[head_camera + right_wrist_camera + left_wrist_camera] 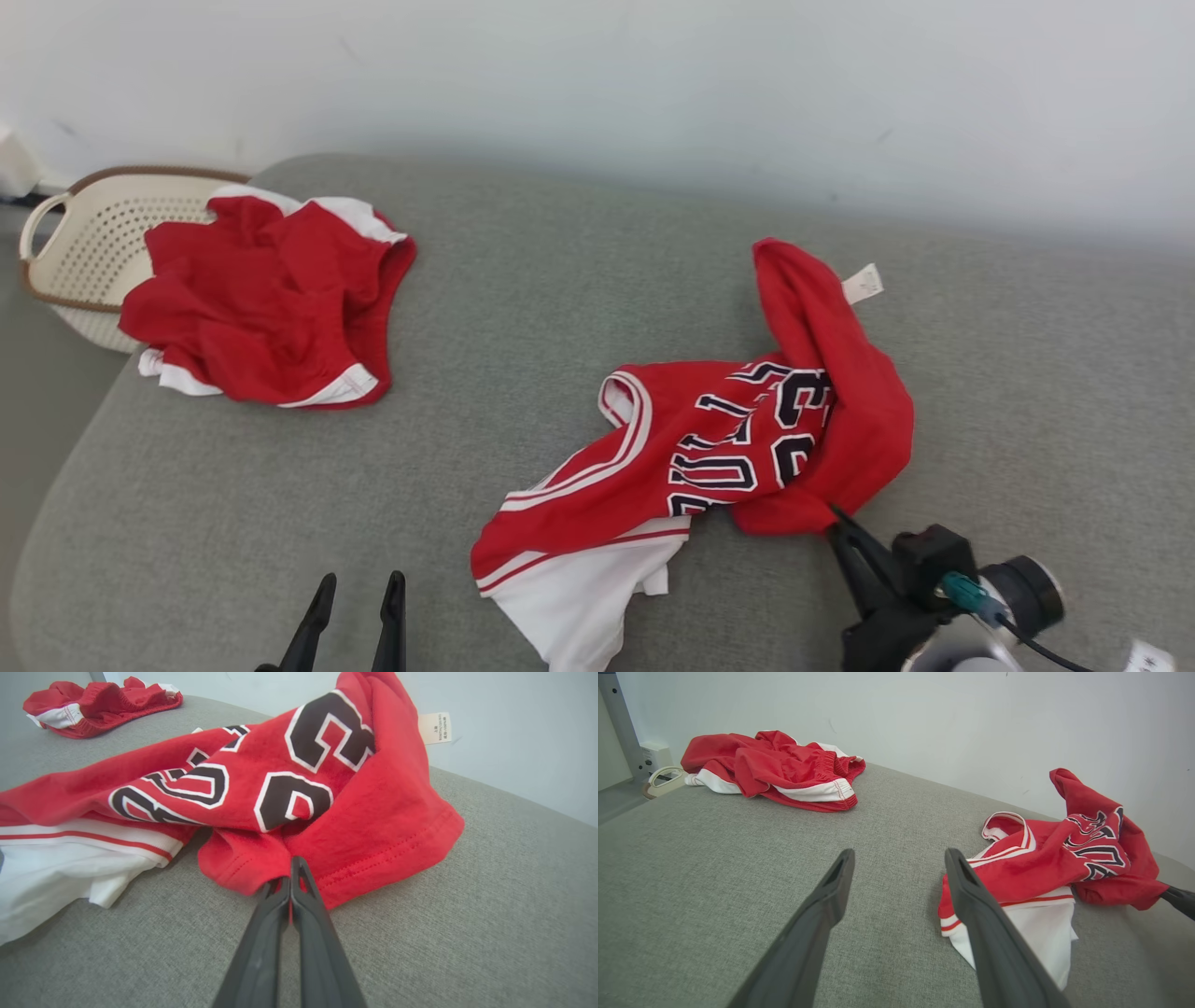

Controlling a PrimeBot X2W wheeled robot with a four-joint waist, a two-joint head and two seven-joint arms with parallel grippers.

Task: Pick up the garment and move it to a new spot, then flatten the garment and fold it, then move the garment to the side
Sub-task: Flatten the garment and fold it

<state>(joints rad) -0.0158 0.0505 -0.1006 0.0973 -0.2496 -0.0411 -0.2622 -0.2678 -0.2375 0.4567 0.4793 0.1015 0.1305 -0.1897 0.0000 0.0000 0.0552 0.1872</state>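
The garment (709,448) is a red jersey with dark lettering and a white lower part, lying crumpled on the grey cushion, right of centre. My right gripper (837,519) is shut on the garment's red hem at its near right corner; in the right wrist view the fingers (292,882) pinch a fold of that hem (327,858). My left gripper (357,597) stands open above bare cushion, left of the garment's white edge (1036,933). In the left wrist view its two fingers (831,896) are wide apart with nothing between them.
Red shorts (266,303) with white trim lie bunched at the cushion's far left, partly over a cream basket (84,238) at the edge. The grey cushion (523,308) ends at a pale wall behind and rounds off on the left.
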